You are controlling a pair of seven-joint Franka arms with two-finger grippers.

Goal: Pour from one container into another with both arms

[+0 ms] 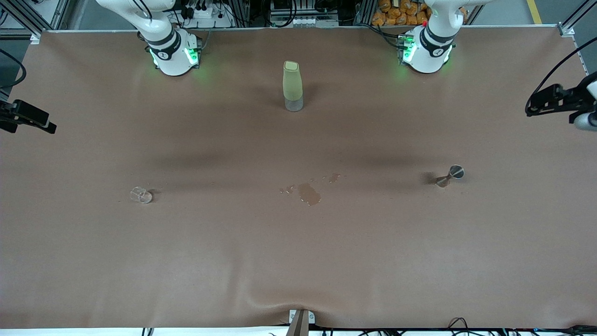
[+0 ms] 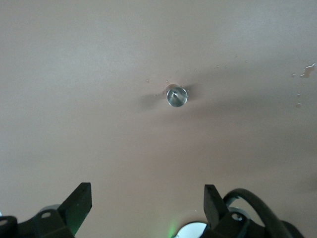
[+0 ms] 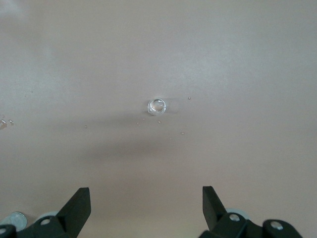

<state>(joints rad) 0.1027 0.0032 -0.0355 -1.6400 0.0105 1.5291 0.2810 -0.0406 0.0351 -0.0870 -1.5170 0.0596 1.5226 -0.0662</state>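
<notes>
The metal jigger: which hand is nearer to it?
Left. The left hand hangs open, high over the metal jigger at the left arm's end of the table. The right hand, also open, is over the clear glass at the right arm's end.

Soft overhead light, faint shadows.

A robotics lab: along the top of the frame two white arm bases (image 1: pixel 173 56) with green status lights are bolted to a brown paper-covered counter (image 1: pixel 298 252), backed by aluminium framing (image 1: pixel 21 16), power strips and cable bundles (image 1: pixel 200 11), with the robot's grippers (image 1: pixel 28 116) at both side edges.
</notes>
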